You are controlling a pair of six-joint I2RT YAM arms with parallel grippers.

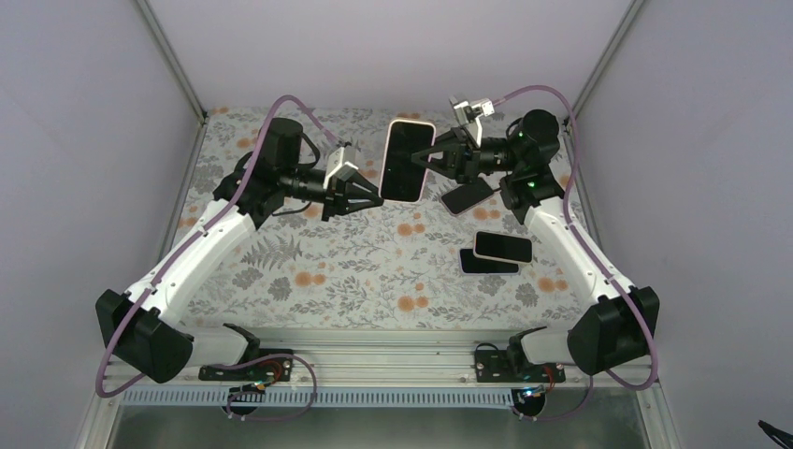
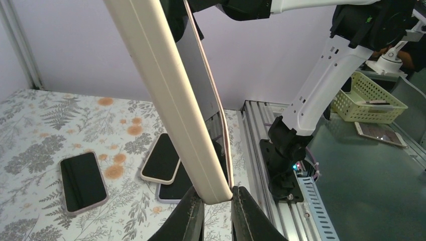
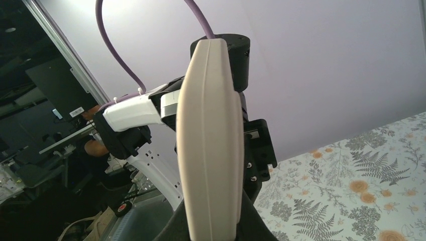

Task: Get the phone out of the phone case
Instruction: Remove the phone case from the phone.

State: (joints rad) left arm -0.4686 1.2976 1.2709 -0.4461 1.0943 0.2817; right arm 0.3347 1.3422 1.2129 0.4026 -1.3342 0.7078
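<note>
The phone (image 1: 404,150) in its cream phone case (image 2: 163,90) hangs above the table's (image 1: 318,267) far edge, upright, screen facing the near side. The left gripper (image 1: 376,198) pinches the case's lower left corner, and the right gripper (image 1: 423,158) is clamped on its right edge.

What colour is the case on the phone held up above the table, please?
The phone case is cream, clearest in the right wrist view.

Cased phone (image 1: 408,161) is up off the table (image 1: 318,281), over its far middle, between both grippers. Left gripper (image 1: 376,200) at its lower left corner; right gripper (image 1: 428,157) on its right edge. Loose phone (image 1: 468,195) flat on the table below the right gripper. Nearer, right side: upper phone (image 1: 503,247) overlapping lower phone (image 1: 486,263). Basket (image 2: 369,98) off the table, past the right arm's base.
</note>
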